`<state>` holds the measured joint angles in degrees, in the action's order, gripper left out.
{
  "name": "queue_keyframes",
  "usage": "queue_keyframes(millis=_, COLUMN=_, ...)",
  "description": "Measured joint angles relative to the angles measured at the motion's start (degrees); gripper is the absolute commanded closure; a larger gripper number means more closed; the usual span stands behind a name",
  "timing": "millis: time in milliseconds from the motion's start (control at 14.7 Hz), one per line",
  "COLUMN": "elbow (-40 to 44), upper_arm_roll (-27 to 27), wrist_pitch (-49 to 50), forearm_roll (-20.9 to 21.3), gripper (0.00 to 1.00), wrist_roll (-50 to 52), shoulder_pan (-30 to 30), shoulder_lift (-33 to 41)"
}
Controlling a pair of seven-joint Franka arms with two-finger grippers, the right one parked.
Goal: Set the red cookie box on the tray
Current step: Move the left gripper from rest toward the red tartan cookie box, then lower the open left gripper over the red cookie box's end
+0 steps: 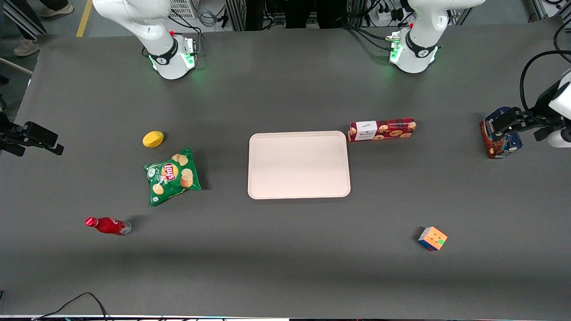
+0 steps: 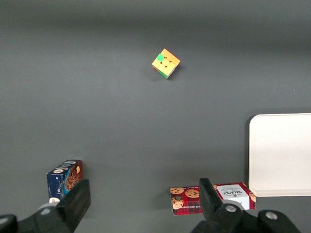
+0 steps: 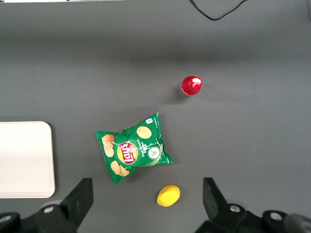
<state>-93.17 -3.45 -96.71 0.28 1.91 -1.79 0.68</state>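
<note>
Open end effector (image 2: 144, 201) above table, red cookie box (image 2: 212, 198) beside tray (image 2: 281, 154)

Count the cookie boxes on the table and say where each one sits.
2. The red cookie box lies beside the tray's corner. The blue cookie box stands toward the working arm's end, below the open gripper.

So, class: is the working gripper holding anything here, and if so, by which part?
Nothing. The gripper is open and empty, up above the table toward the working arm's end; the red box lies untouched beside the tray.
</note>
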Motion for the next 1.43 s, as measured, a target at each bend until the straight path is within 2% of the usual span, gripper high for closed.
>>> queue_keyframes(millis=747, elbow=-1.1, upper_arm_roll=-0.7, wrist_pitch=6.4, forearm_roll=-0.1, gripper=0.00, wrist_roll=0.0, shoulder_pan=0.1, shoulder_lift=0.6)
queue_keyframes(millis=1086, elbow=-14.5, upper_arm_roll=-5.4, wrist_pitch=3.7, forearm_roll=-0.6, gripper=0.00, wrist_roll=3.5, shoulder_pan=0.4, shoulder_lift=8.4)
queue_keyframes(millis=1425, elbow=-32.1, upper_arm_roll=-9.0, wrist_pitch=-4.1, forearm_roll=-3.8, gripper=0.00, wrist_roll=4.8, shoulder_pan=0.5, shoulder_lift=18.8)
